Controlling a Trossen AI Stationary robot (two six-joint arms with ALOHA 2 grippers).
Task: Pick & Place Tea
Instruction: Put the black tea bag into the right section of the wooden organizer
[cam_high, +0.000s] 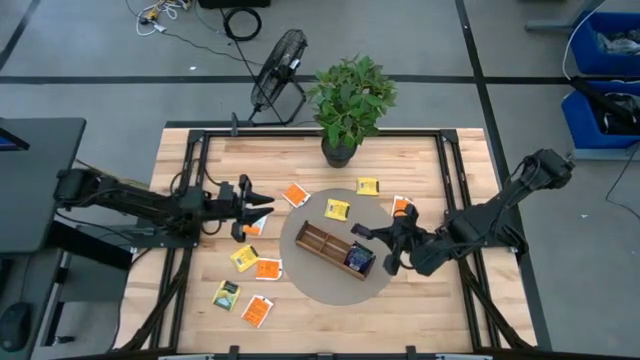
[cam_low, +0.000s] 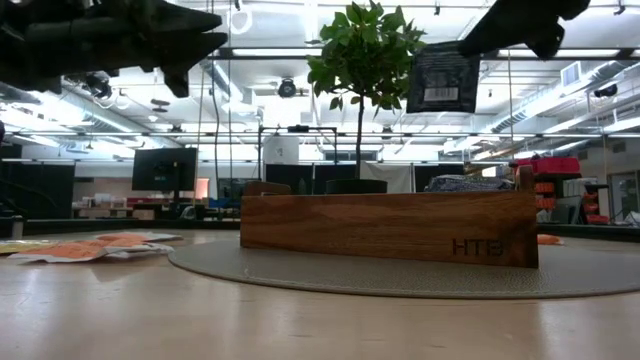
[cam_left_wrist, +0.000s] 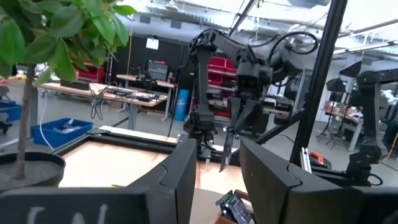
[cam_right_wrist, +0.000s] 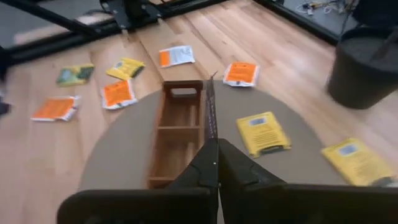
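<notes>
My right gripper hangs over the right end of the brown wooden tray, shut on a dark tea sachet. Another dark blue sachet sits in the tray's right compartment. The tray stands on a round grey mat. Yellow sachets lie on the mat. Orange, yellow and one yellow-green sachet lie flat on the wood to the left. My left gripper is open in the air at the table's left, above an orange sachet. My right gripper pinches the dark sachet by its top edge between its two shut fingers; the wrist view shows the sachet edge-on. The fingers come from the table's right, slanting down. The sachet hangs upright below them, clear above the tray's right end.
A potted plant stands at the table's far edge, behind the mat. A black fan lies on the floor beyond the table. Black frame rails run along the table's sides. Bare wood lies near the front edge.
</notes>
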